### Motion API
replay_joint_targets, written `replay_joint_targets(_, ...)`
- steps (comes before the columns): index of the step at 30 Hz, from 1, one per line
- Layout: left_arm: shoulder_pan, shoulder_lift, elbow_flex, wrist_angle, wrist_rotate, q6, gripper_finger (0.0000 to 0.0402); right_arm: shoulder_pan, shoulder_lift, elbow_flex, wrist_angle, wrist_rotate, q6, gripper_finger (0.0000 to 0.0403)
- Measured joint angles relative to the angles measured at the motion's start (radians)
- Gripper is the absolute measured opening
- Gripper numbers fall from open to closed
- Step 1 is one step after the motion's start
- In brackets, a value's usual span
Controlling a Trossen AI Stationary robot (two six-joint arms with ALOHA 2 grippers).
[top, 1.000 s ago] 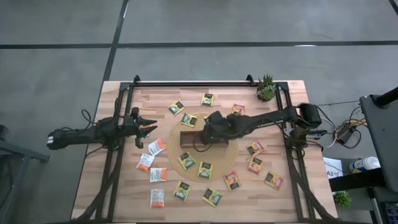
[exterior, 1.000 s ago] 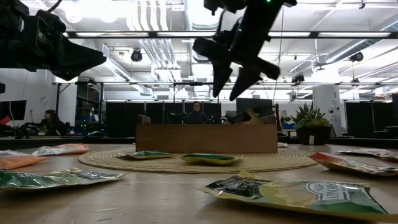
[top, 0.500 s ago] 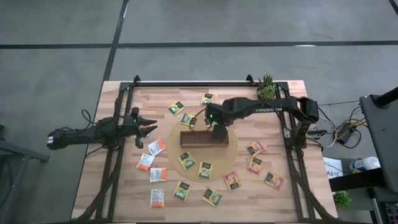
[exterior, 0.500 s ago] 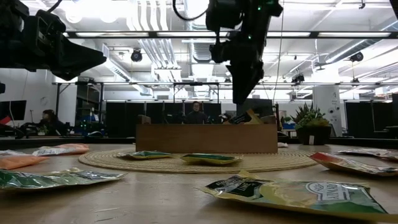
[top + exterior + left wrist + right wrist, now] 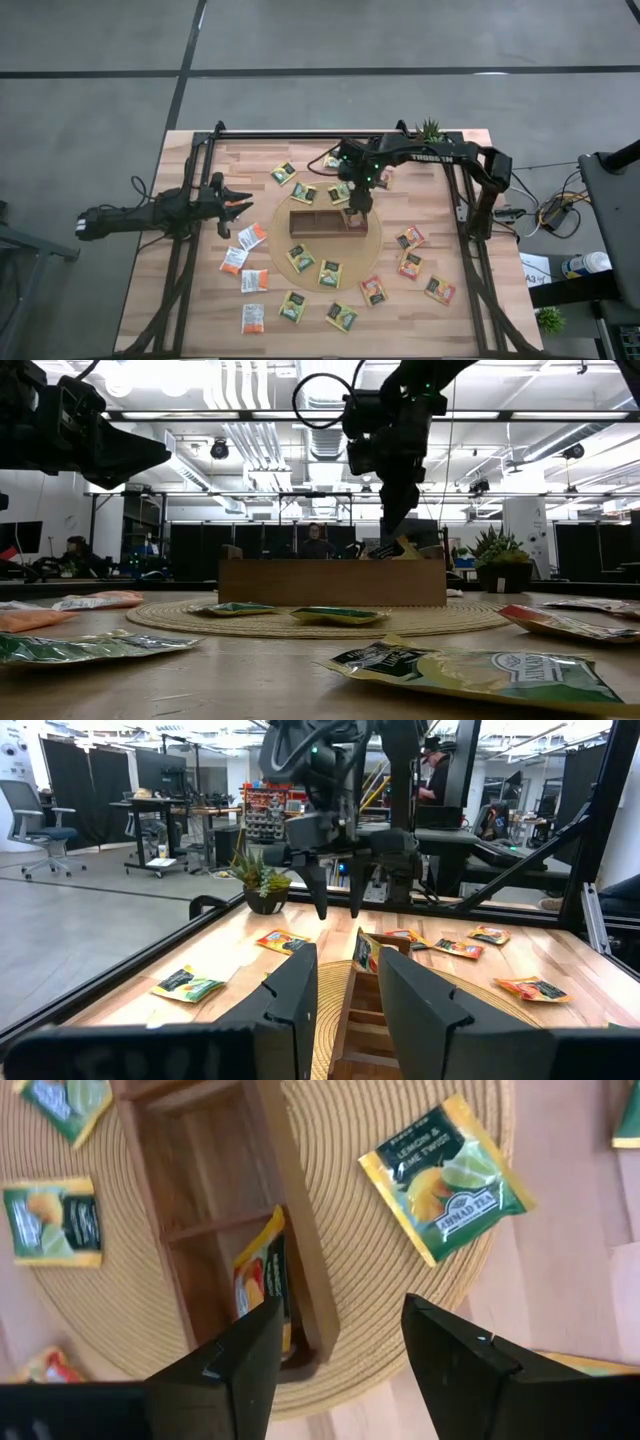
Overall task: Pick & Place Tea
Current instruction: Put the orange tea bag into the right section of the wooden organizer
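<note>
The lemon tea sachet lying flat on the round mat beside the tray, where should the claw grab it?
Pinch the lemon tea sachet probably by an edge, coming straight down: it lies flat on the woven mat, apart from the tray, so only its thin rim offers hold.

Sachets [image 5: 253, 317]: four white, about eight green, six red; one tray [image 5: 300, 213], one plant [image 5: 430, 130].

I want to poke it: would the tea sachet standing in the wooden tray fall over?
Probably. The tea sachet stands on edge, leaning against the wooden tray wall, so a nudge would likely tip it. It looks thin and papery, likely light and bendy.
</note>
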State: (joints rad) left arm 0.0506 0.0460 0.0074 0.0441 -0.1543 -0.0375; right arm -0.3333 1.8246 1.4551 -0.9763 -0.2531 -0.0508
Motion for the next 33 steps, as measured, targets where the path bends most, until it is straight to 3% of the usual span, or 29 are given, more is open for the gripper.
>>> replay_joint_targets(5, 0.000, 0.000, 0.000, 0.000, 0.000, 0.000, 0.0104, -0.014, 0.019, -0.003, -0.023, -0.080, -0.060, 0.0203)
replay_joint_targets(33, 0.000, 0.000, 0.000, 0.000, 0.000, 0.000, 0.0104, -0.016, 0.062, -0.025, -0.048, -0.146, -0.140, 0.0202)
